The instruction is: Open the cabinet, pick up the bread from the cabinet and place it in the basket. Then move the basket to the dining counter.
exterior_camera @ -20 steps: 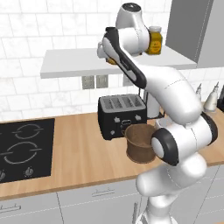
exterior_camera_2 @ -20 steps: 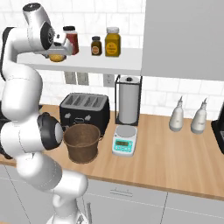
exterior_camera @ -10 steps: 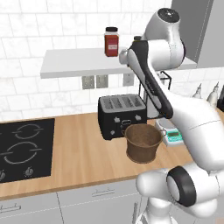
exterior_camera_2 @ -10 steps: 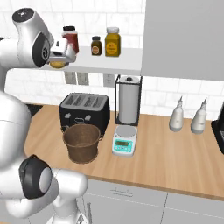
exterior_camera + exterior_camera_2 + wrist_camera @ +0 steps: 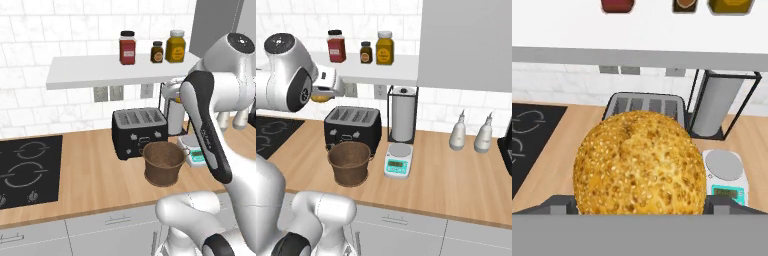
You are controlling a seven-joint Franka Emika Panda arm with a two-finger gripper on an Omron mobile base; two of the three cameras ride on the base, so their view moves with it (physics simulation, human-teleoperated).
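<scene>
Basket (image 5: 163,163) sits on the wood counter (image 5: 90,175) with nothing in it, right in front of the black toaster (image 5: 139,131). Paper towel holder (image 5: 402,114) and a small kitchen scale (image 5: 397,161) are just beside it, and three jars (image 5: 385,48) stand up on the white shelf (image 5: 376,73). Gripper (image 5: 323,92) is spread wide with the bread (image 5: 640,164) wedged between its fingers, held up in the air under the shelf, above the toaster and higher than the basket.

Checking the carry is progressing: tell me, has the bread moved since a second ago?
Yes. In the right base view the bread, held in the gripper, has dropped from level with the shelf to just below its edge, above the toaster.
</scene>
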